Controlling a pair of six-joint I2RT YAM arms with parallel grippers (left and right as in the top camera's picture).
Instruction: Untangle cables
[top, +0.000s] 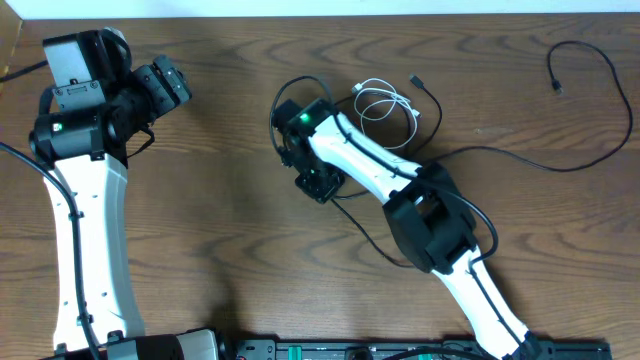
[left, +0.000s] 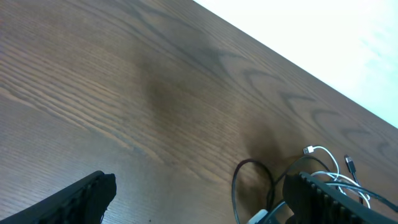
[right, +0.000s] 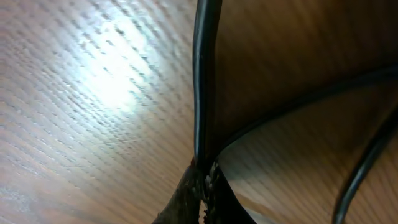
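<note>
Grasp step: your right gripper (top: 318, 186) is pinched shut on a black cord (right: 204, 81) at the middle of the bench (top: 220, 200), near the coiled white cord (top: 385, 104); your left gripper (top: 165, 85) hangs wide open, empty; next, probably draw the black cord clear.

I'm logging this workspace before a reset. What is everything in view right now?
table: one, brown wood grain, under everything.
white cable: one, white, coiled, upper centre.
black cables: at least two, black; a long loop far right, another with its plug by the white coil; exact count unclear.
left arm, right arm: two, white with black joints, left side and centre.
left gripper: one, black, upper left, open, empty.
right gripper: one, black, centre, shut on a black cable.
</note>
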